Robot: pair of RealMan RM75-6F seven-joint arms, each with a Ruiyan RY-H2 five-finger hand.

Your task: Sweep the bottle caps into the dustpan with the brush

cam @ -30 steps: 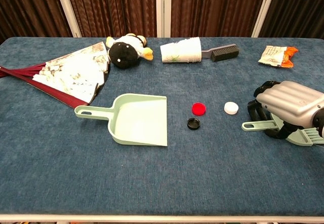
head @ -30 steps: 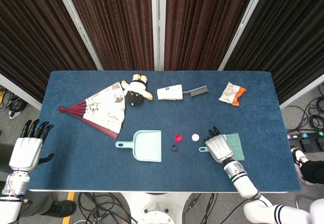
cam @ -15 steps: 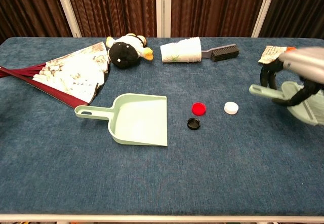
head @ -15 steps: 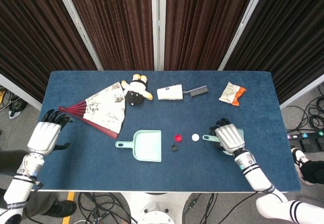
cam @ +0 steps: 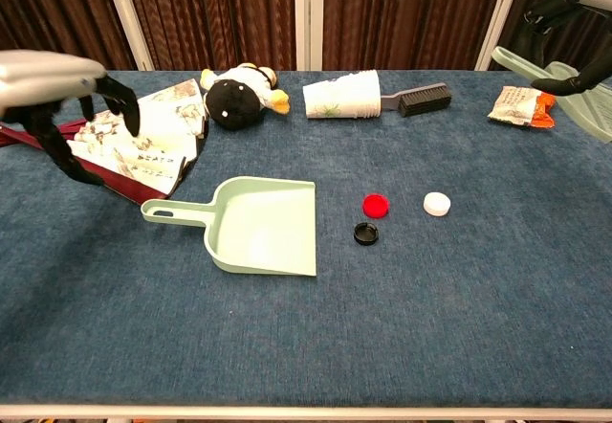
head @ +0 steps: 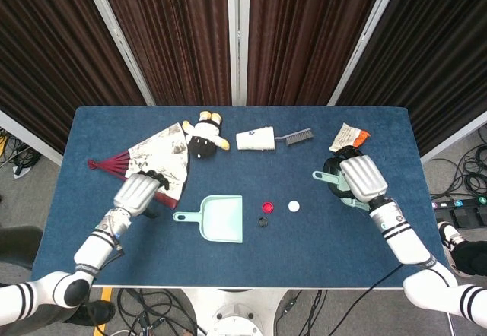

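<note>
Chest view showed the blue desk with a mint-green dustpan lying flat nearest the camera, its handle pointing to the robot's left and its open mouth facing the caps. Just to the right of that mouth lay a black cap, with a red cap close behind it and a white cap a little further right, all three apart from the pan. The left hand hung above the desk's left side with its dark fingers curled downward and holding nothing, over the edge of a paper fan. In the head view that same left hand sat near the dustpan's handle without touching it. The right hand was lifted off the desk on the right, its fingers wrapped around the handle of a green brush; in the chest view the brush showed at the top right edge. Further back were a plush penguin, a stack of paper cups with a dark hand brush just beside it, and a snack packet.
</note>
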